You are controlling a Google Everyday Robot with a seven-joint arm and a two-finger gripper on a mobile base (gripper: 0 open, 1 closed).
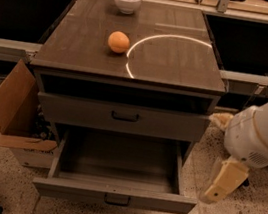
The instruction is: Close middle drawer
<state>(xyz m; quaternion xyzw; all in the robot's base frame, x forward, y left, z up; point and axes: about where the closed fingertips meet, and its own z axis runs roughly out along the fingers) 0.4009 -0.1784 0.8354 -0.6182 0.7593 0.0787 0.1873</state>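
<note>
The middle drawer (75,189) is pulled far out of the grey cabinet. Its inside is empty and its low flat front has a small dark pull handle (116,200). Above it, the top drawer (72,110) stands slightly out, with a dark gap over its front. The lowest drawer is hidden beneath the open one. My gripper (220,186), tan and hanging from a white arm (263,134), is to the right of the open drawer. It is level with the drawer's right front corner and apart from it.
An orange (119,42) and a white bowl (127,0) sit on the cabinet top (182,61). An open cardboard box (10,104) leans at the cabinet's left. Dark shelving runs behind on both sides. The floor is speckled.
</note>
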